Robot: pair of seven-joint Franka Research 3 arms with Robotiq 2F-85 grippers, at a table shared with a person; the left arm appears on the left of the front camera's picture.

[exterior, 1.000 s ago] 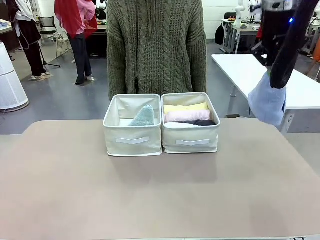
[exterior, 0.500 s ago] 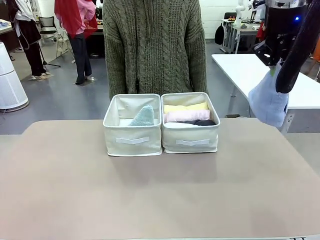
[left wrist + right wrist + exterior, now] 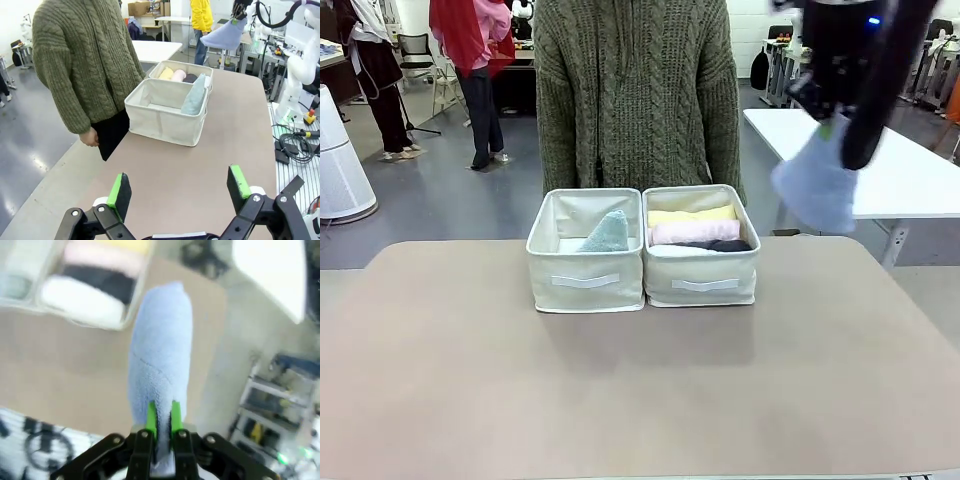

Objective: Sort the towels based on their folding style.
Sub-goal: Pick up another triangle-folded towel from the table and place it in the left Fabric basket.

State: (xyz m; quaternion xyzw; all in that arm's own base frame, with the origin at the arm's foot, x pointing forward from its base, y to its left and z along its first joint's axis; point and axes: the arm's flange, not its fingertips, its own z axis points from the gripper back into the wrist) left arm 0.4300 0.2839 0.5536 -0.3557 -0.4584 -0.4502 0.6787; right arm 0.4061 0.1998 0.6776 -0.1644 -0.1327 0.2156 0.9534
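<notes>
High above the table's right side, my right gripper (image 3: 832,125) is shut on a light blue towel (image 3: 815,185) that hangs below it. The right wrist view has the same towel (image 3: 161,360) pinched between the green pads (image 3: 151,419). A mint green triangle towel (image 3: 608,233) stands in the left cream bin (image 3: 582,283). The right cream bin (image 3: 702,285) holds rolled yellow (image 3: 692,215), pink (image 3: 695,232), dark grey (image 3: 728,245) and white (image 3: 82,301) towels. My left gripper (image 3: 179,186) is open over the table, far from the bins (image 3: 160,117).
A person in a green knit sweater (image 3: 635,95) stands right behind the bins at the table's far edge. A white table (image 3: 910,170) stands off to the right. The brown tabletop (image 3: 640,390) in front of the bins is bare.
My right arm has swung left toward the bins, carrying the light blue towel with it. The bins and the towels inside have not moved.
</notes>
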